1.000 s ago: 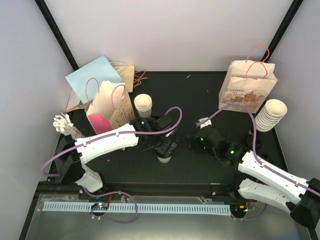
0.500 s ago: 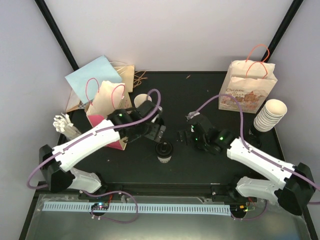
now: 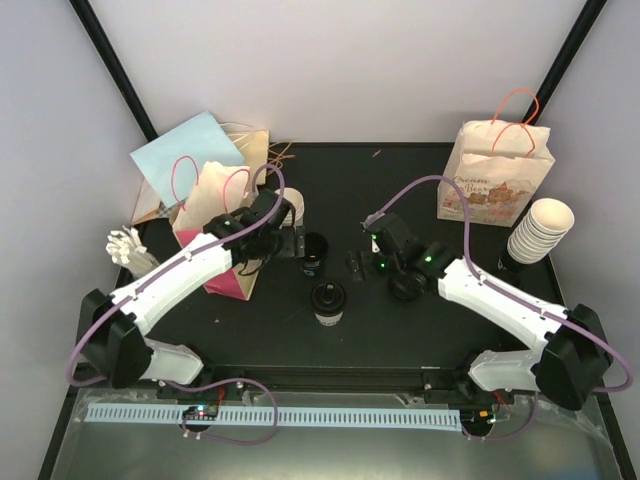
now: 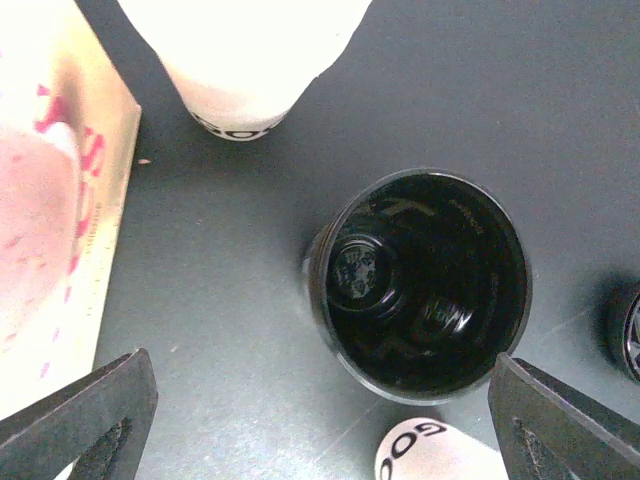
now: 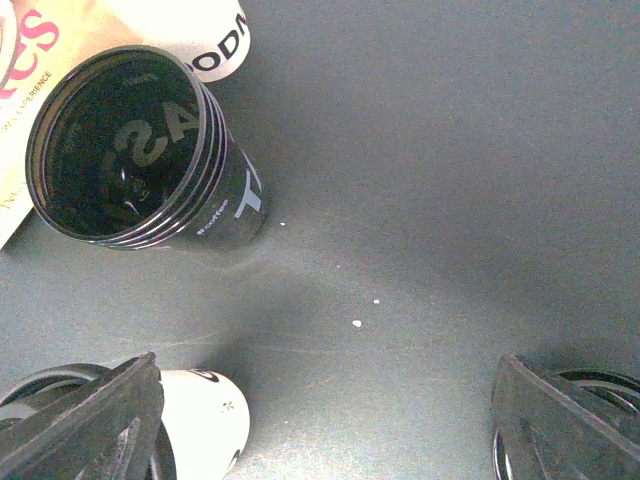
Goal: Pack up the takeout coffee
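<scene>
Coffee cup, white with a black lid, stands upright on the dark table, just on the near side of an open black cup. Left gripper, at the black cup's left, spreads wide and holds nothing. Right gripper, to that cup's right, is likewise spread and empty. Pink paper bag stands further left, with a stack of white cups behind the black cup.

overhead plus two close wrist views sharing the black cup.

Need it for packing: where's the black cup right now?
In top view, the black cup stands left of centre, between the white cup stack and the lidded cup.
</scene>
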### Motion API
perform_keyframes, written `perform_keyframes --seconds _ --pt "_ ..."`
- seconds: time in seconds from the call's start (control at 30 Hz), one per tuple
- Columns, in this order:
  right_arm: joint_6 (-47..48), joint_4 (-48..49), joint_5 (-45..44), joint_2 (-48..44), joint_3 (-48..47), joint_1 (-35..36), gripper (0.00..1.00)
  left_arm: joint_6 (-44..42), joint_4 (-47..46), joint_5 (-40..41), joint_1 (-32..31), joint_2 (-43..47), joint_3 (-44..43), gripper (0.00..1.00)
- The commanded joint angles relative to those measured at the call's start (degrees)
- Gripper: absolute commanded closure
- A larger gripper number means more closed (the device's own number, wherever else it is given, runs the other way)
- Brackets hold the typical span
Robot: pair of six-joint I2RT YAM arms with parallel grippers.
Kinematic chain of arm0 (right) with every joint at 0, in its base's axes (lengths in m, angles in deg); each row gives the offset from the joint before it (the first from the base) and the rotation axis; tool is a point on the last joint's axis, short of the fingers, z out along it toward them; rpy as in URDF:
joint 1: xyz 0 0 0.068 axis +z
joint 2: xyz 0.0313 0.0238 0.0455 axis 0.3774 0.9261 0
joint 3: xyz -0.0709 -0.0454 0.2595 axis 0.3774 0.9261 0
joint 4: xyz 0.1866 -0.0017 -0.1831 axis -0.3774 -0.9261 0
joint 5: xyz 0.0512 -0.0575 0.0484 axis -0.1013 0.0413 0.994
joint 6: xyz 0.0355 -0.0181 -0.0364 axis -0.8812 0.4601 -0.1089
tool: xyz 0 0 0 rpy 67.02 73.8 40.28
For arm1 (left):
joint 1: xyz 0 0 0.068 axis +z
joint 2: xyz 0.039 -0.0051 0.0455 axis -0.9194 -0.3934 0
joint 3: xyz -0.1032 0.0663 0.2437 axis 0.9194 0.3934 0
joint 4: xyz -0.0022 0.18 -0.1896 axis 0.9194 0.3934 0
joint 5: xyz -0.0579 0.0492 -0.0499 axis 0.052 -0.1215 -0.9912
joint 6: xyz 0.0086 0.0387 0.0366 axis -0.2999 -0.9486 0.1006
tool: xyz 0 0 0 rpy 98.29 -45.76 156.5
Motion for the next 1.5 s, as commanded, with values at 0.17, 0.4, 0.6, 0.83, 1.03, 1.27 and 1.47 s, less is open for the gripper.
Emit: perform_keyframes --seconds 0.17,0.4,0.6,0.83,1.03,1.27,1.47 --pt "-0.23 0.97 -1.43 -3.98 2.36 -0.78 0.08 6.79 0.43 -2.64 0.97 -12.45 -7.72 0.17" --pt "-0.02 1.09 -1.49 -4.75 2.95 -0.96 0.08 8.56 -1.02 -1.1 0.94 -14.62 -7.01 0.29" --pt "0.25 1.21 -1.31 -4.62 2.95 -1.01 0.08 8.95 -1.16 -1.34 0.94 -16.86 -7.56 0.43" --pt "0.47 1.12 -1.3 -4.56 3.07 -1.01 0.08 9.5 -0.73 -1.45 0.9 -18.37 -7.91 0.58" --pt "0.7 0.97 -1.51 -4.5 3.28 -1.1 0.08 9.36 -0.95 -1.57 0.8 -18.83 -8.19 0.88" --pt "1.31 -0.12 -1.27 -2.5 2.46 -1.4 0.08 8.29 -1.38 -1.05 -0.11 -20.03 -10.58 0.94" --pt "1.78 -2.64 -3.54 -1.91 0.79 -2.3 0.08 7.57 -0.22 -0.04 -2.41 -24.55 -16.21 0.95"
